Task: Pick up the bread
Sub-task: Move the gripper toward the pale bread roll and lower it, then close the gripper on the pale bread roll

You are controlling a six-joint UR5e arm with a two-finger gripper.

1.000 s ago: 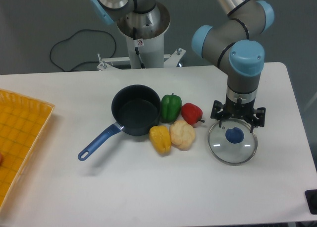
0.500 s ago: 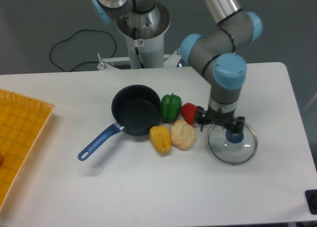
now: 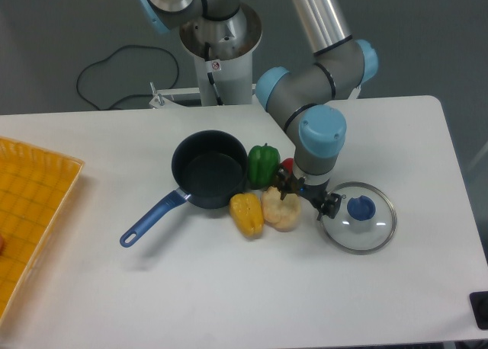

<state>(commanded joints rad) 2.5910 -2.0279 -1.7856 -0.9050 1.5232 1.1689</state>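
Observation:
The bread (image 3: 280, 211) is a pale cream, lumpy bun on the white table, between the yellow pepper (image 3: 247, 214) and the glass lid (image 3: 358, 217). My gripper (image 3: 306, 196) hangs just above the bread's right side, its dark fingers spread and holding nothing. It covers most of the red pepper (image 3: 287, 166) behind the bread.
A dark blue pan (image 3: 207, 168) with a blue handle stands left of a green pepper (image 3: 264, 164). A yellow tray (image 3: 30, 212) lies at the table's left edge. The robot base (image 3: 221, 44) stands at the back.
The gripper has moved left from above the glass lid to above the bread's right side. The lid, the peppers and the bread have stayed in place.

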